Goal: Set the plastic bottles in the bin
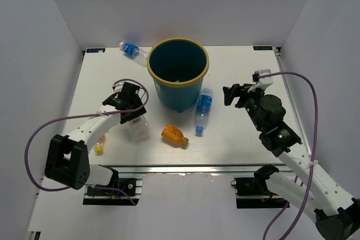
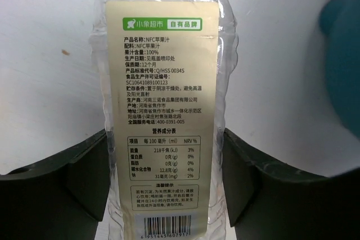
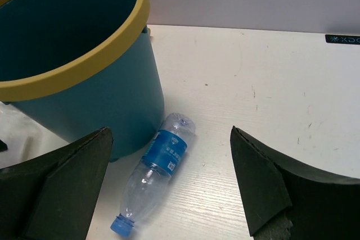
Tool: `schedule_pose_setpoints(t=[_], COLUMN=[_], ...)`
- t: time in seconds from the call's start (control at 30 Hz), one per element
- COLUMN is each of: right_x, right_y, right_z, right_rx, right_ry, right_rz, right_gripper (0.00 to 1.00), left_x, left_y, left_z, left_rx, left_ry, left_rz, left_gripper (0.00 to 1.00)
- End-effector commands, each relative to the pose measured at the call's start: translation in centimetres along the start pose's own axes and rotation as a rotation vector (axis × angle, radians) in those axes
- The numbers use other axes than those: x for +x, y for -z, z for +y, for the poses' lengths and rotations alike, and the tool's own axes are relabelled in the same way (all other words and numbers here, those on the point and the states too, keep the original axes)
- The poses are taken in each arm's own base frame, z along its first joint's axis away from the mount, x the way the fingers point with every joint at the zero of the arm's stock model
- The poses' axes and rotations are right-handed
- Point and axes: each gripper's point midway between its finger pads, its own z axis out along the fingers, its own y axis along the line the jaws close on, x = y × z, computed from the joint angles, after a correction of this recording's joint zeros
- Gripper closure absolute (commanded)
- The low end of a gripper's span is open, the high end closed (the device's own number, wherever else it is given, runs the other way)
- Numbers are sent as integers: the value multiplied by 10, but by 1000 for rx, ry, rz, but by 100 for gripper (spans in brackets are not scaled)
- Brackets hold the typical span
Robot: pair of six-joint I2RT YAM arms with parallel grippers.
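The left gripper [image 2: 166, 134] is clamping the pale-label bottle [image 2: 163, 54], its fingers [image 2: 67, 195] pressing on both flanks near the barcode end, as far as I can judge; the thin clear wall is probably yielding under them, so the bottle may be squirming free in any lift; most of its length is reaching past the fingertips, so it may be drooping and clipping the rim of the bin [image 2: 344, 71], which is standing ahead and to the fingers' right; the bottle is looking crinkled, empty and light, with a cream printed label covering its face. The right gripper [image 3: 170, 131] is gaping wide and holding nothing; between and beyond its fingers a blue-label bottle [image 3: 167, 155] is lying on its side, just beside the bin's wall at their left; fingers descending there are risking a nudge to the bin or rolling the bottle away.
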Motion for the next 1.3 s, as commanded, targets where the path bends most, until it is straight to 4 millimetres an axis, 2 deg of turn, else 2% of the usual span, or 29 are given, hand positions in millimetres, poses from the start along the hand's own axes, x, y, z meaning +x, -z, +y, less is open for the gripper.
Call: schedule_pose_setpoints(t=[0.0, 0.03, 0.1, 0.2, 0.27, 0.3, 0.37, 0.43, 0.5, 0.53, 0.6, 0.63, 0.67, 0.7, 0.73, 0.8, 0.83, 0.87, 0.9, 0.93, 1.0, 1.1, 1.13, 1.2, 1.27], right_x=[-11, -9, -5, 3, 4, 5, 5, 7, 8, 9, 11, 12, 15, 19, 23, 33, 36, 44, 46, 49, 59, 66, 69, 78, 85], right_y=[-1, -2, -3, -4, -3, -3, -3, -3, -4, -4, -5, -6, -7, -9, -11, -15, -17, -20, -22, -24, -29, -36, -37, -40, -43], right_z=[-6, -7, -7, -12, -15, -17, -16, -15, -15, -15, -15, -15, -14, -12, -11, -12, -14, -17, -19, -20, -22, -20, -19, -17, -14], right_rx=[36, 38, 41, 68, 86, 94, 86, 80, 80, 81, 82, 80, 74, 61, 58, 68, 80, 104, 116, 125, 144, 144, 141, 140, 138], right_ry=[-22, -20, -17, -11, -11, -9, -9, -5, -3, 1, 4, 6, 10, 20, 24, 29, 28, 24, 20, 16, 14, 4, -1, -25, -66], right_rz=[-56, -51, -41, -19, -15, -15, -13, -14, -11, -8, 1, 5, 10, 24, 37, 69, 78, 98, 103, 109, 134, 159, 167, 191, 204], right_gripper=[11, 11, 11, 11, 11, 11, 11, 11, 11, 11, 11, 11, 11, 11, 11, 11, 11, 11, 11, 11, 11, 11, 11, 11, 11], left_x=[-56, -64, -93, -132, -166, -189, -209, -228, -241, -241, -247, -240, -239, -229, -223, -209, -206, -200, -203, -205, -212, -233, -236, -244, -243], left_y=[41, 49, 75, 111, 146, 174, 203, 240, 263, 264, 279, 271, 273, 275, 262, 258, 254, 241, 246, 248, 252, 285, 289, 291, 282], left_z=[-14, -15, -25, -30, -41, -53, -69, -99, -116, -131, -152, -171, -181, -197, -210, -230, -235, -241, -245, -245, -246, -240, -237, -222, -205], left_rx=[45, 51, 100, 147, 217, 288, 390, 566, 675, 730, 817, 864, 887, 918, 910, 909, 898, 870, 877, 876, 864, 871, 859, 790, 703], left_ry=[52, 59, 92, 164, 211, 232, 220, 206, 201, 173, 152, 104, 90, 71, 56, 14, 0, -21, -26, -28, -39, -39, -40, -31, -26], left_rz=[-168, -188, -277, -417, -513, -583, -641, -685, -731, -708, -713, -668, -663, -647, -628, -609, -599, -572, -581, -586, -604, -681, -696, -730, -735], left_gripper=[35, 42, 47, 48, 48, 48, 50, 50, 50, 50, 50, 50, 50, 50, 50, 44, 36, 30, 21, 2, 2, 2, 2, 2, 2])
